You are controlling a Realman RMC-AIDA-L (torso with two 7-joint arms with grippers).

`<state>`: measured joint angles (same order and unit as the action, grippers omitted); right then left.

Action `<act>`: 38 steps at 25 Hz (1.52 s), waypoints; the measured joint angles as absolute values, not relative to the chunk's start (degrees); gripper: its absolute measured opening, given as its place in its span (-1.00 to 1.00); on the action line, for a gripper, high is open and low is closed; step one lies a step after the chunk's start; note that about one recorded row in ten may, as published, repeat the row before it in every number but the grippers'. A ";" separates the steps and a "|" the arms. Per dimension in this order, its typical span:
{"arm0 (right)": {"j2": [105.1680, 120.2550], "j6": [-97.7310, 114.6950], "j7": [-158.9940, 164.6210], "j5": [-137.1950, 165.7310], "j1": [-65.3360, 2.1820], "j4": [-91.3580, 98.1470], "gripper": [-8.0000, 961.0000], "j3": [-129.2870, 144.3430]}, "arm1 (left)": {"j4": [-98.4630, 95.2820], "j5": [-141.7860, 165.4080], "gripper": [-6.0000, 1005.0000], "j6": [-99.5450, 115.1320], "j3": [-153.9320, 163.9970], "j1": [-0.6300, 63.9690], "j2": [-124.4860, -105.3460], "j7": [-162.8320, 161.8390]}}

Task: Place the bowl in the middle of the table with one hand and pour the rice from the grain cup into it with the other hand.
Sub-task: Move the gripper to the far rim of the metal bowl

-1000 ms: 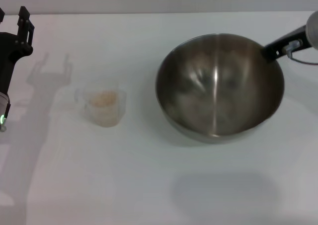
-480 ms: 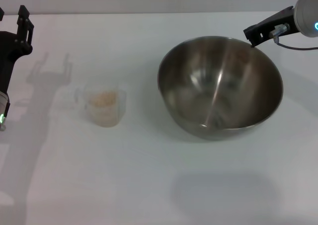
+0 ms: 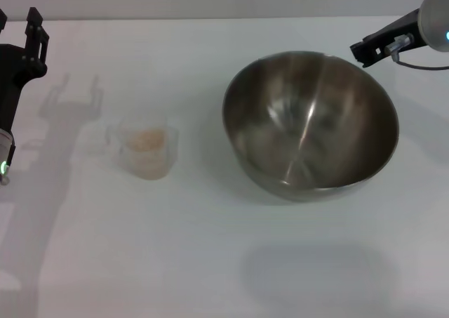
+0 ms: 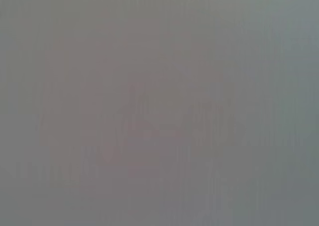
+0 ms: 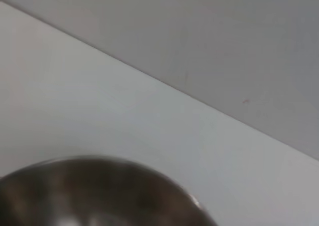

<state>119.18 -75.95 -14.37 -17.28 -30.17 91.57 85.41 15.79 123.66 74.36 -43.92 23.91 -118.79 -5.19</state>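
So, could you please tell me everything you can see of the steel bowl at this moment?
The bowl is a large, round, shiny steel one, far bigger than the cup to its left. It sits upright on the white table, right of centre, and looks empty; its inside shows only streaky reflections. Nothing grips it: the right gripper hangs just beyond its far right rim, apart from it. The right wrist view catches only a curved part of its rim.

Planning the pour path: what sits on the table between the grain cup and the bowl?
Nothing: in the head view, only bare white table lies between the grain cup and the bowl.
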 joint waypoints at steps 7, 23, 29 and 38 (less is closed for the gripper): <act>119.19 -76.60 -13.43 -14.36 -30.99 89.21 -0.56 88.91 | 15.76 123.66 0.03 74.36 -43.79 23.96 -118.83 -5.19; 119.08 -76.93 -13.02 -14.05 -31.74 82.87 0.32 88.91 | 15.73 123.66 0.03 74.18 -43.68 23.99 -118.83 -5.19; 119.09 -74.84 -13.46 -14.06 -32.49 79.35 0.32 89.16 | 15.73 123.66 0.03 74.08 -43.73 24.00 -118.82 -5.19; 119.09 -71.67 -15.02 -14.33 -33.46 75.30 -0.04 89.12 | 15.64 123.66 0.03 74.16 -43.80 23.96 -118.82 -5.19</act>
